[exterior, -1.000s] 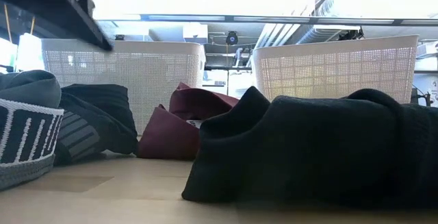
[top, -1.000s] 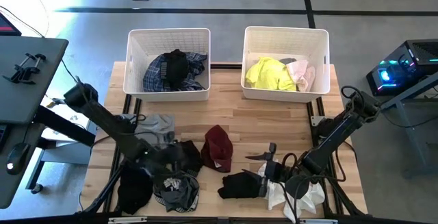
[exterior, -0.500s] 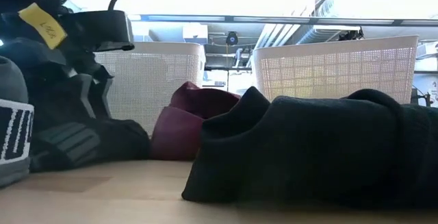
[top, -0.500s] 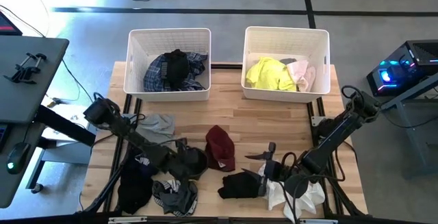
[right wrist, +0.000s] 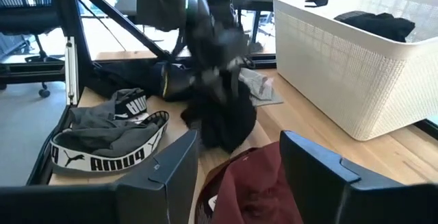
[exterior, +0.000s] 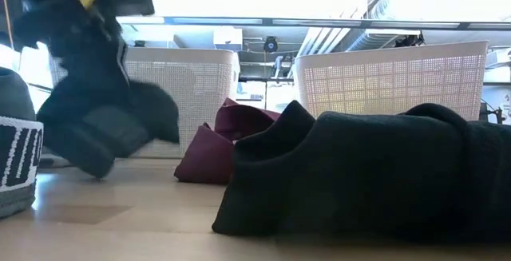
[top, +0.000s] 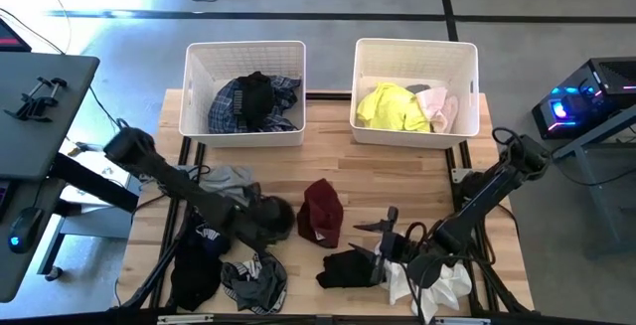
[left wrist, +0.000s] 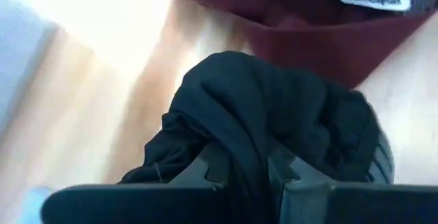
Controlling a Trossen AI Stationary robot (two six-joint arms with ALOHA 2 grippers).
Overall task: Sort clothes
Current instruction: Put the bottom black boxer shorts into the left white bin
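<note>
Your left gripper is clamped on a black garment, holding it off the bench just beside the maroon garment near the bench's middle. Your right gripper sits by the front edge with its fingers spread apart, over another black garment and beside a white one. A grey waistband piece lies at the front left. The left bin along the back edge holds plaid and black clothes; the right bin holds neon yellow and pale pink.
</note>
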